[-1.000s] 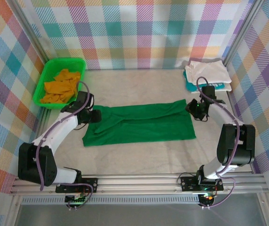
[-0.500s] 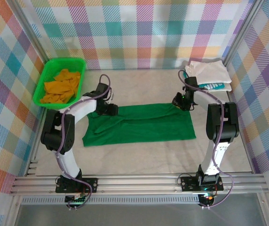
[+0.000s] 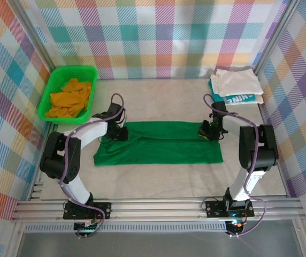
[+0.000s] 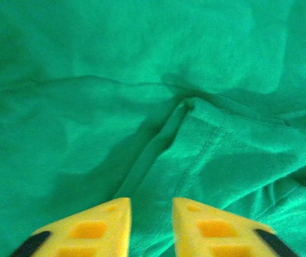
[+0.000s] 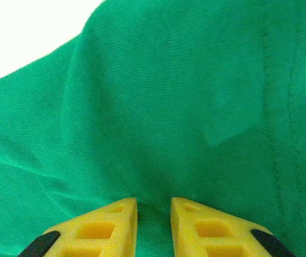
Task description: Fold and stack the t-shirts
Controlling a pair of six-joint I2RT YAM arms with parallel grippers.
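Softly creased, the dark green cloth t-shirt [image 3: 158, 143] lies spread beneath the jaws; left gripper [image 4: 152, 214] and right gripper [image 5: 154, 211], stooped low, are part open.

We count four t-shirts in all: one dark green t-shirt [image 3: 158, 143], one orange t-shirt [image 3: 70, 99], one white t-shirt [image 3: 234, 81] and one teal t-shirt [image 3: 244, 98]. The far-right pile is small from overhead, so we can only say it looks like two shirts there. We see one green basket [image 3: 50, 88] and one desk [image 3: 158, 101]. We count two arms, one left arm [image 3: 86, 131] and one right arm [image 3: 257, 147]. The left fingers [image 4: 97, 230] number two and the right fingers [image 5: 105, 225] two, four altogether.
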